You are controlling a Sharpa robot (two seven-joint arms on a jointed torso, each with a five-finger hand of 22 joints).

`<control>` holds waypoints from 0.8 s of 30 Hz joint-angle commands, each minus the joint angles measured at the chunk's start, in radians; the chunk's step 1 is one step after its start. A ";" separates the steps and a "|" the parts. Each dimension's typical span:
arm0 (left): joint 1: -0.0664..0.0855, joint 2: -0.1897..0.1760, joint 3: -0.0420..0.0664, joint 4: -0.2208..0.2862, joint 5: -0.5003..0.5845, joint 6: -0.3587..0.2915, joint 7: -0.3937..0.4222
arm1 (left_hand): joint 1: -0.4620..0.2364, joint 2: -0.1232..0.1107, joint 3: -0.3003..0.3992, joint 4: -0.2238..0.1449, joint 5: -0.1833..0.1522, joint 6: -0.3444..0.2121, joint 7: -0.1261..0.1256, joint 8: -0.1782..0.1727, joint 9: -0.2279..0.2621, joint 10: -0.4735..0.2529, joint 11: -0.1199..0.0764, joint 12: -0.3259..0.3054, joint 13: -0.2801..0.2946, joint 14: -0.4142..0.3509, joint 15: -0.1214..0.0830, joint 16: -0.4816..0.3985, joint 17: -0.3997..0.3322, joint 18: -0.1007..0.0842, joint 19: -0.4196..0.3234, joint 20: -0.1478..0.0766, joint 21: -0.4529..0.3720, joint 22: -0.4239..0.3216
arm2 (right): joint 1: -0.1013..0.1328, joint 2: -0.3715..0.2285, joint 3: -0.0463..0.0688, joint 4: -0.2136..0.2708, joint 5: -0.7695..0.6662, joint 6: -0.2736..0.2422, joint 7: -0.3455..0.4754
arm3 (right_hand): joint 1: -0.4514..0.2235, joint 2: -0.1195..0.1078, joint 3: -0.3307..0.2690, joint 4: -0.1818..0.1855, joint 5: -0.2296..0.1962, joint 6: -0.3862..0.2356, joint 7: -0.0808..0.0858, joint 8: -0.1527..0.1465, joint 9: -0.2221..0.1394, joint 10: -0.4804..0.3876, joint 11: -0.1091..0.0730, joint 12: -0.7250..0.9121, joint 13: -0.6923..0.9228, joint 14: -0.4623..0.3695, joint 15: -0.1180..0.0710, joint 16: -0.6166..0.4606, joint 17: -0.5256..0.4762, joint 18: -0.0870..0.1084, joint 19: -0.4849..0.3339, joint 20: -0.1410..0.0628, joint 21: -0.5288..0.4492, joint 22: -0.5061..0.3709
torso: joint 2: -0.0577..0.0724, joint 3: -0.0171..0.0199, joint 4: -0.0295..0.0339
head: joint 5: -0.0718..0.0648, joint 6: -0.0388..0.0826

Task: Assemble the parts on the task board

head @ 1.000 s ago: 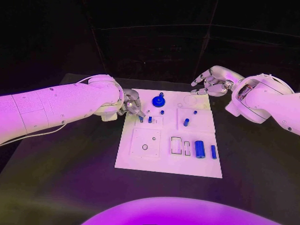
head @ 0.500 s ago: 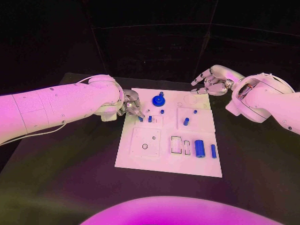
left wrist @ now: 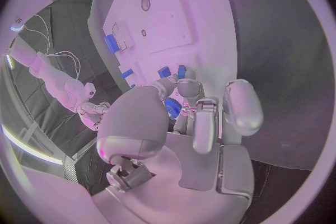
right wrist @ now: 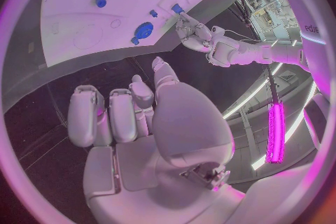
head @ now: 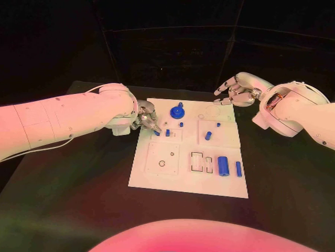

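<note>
From my head camera, the white task board (head: pixel 188 152) lies in the middle of the black table (head: pixel 69 194), with my left hand (head: pixel 146 119) at its left edge, fingertips down on a small blue peg (head: pixel 157 133), though I cannot tell whether they pinch it; my right hand (head: pixel 235 92) hangs off the far right corner, fingers loosely spread and holding nothing. At my left wrist, my fingers (left wrist: pixel 187 89) reach to the blue pegs (left wrist: pixel 172 71) on the board. At my right wrist, my fingers (right wrist: pixel 112 115) curl loosely above the table near the board's edge, well apart from the round blue knob (right wrist: pixel 143 31).
</note>
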 commanded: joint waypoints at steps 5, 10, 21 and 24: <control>-0.002 0.003 -0.003 -0.001 0.008 0.026 -0.004 | 0.004 0.000 0.141 -0.133 0.005 -0.003 -0.003 0.006 0.000 0.007 0.000 -0.007 -0.002 0.100 -0.001 -0.004 0.239 0.008 0.004 -0.001 -0.002 -0.001 | 0.002 -0.001 0.001 0.000 0.001 0.002 0.007 | 0.003 0.006 -0.003 0.005 0.002 -0.002 -0.007 0.005 -0.001 -0.002 -0.004 -0.004 0.000 0.033 -0.006 -0.006 0.000 0.019 0.001 -0.005 -0.006 0.000 | 0.000 0.0006 0.0000 | 0.000 0.001; -0.002 0.011 -0.003 -0.008 0.021 0.023 -0.004 | -0.010 -0.005 0.145 -0.126 0.006 0.002 -0.005 0.009 0.001 0.014 -0.001 -0.002 0.005 0.100 -0.002 -0.003 0.239 0.007 0.005 -0.001 -0.001 0.002 | 0.002 0.001 0.001 0.000 0.001 0.002 0.008 | 0.003 0.006 -0.003 0.005 0.002 -0.002 -0.007 0.005 -0.001 -0.002 -0.004 -0.004 0.000 0.033 -0.006 -0.006 0.000 0.019 0.001 -0.005 -0.006 0.000 | 0.000 0.0005 -0.0010 | -0.001 0.000; -0.002 0.034 -0.004 -0.035 0.047 0.029 -0.013 | -0.137 -0.028 0.060 -0.036 -0.002 0.042 -0.021 0.021 0.004 0.028 -0.012 0.013 0.018 0.102 -0.012 -0.001 0.244 0.005 0.010 -0.009 0.006 0.015 | 0.002 0.004 0.001 -0.001 0.001 0.002 0.008 | 0.003 0.006 -0.003 0.005 0.002 -0.002 -0.007 0.005 -0.001 -0.002 -0.004 -0.004 0.000 0.033 -0.006 -0.006 0.000 0.019 0.001 -0.005 -0.006 0.000 | 0.000 0.0002 -0.0016 | -0.004 -0.003; -0.002 0.039 -0.004 -0.041 0.049 0.031 -0.015 | -0.151 -0.027 0.044 -0.023 -0.002 0.046 -0.023 0.022 0.005 0.029 -0.014 0.015 0.019 0.102 -0.013 -0.001 0.244 0.005 0.011 -0.011 0.006 0.016 | 0.002 0.004 0.001 -0.001 0.001 0.002 0.008 | 0.003 0.006 -0.003 0.005 0.002 -0.002 -0.007 0.005 -0.001 -0.002 -0.004 -0.004 0.000 0.033 -0.006 -0.006 0.000 0.019 0.001 -0.005 -0.006 0.000 | 0.001 0.0003 -0.0005 | -0.005 -0.002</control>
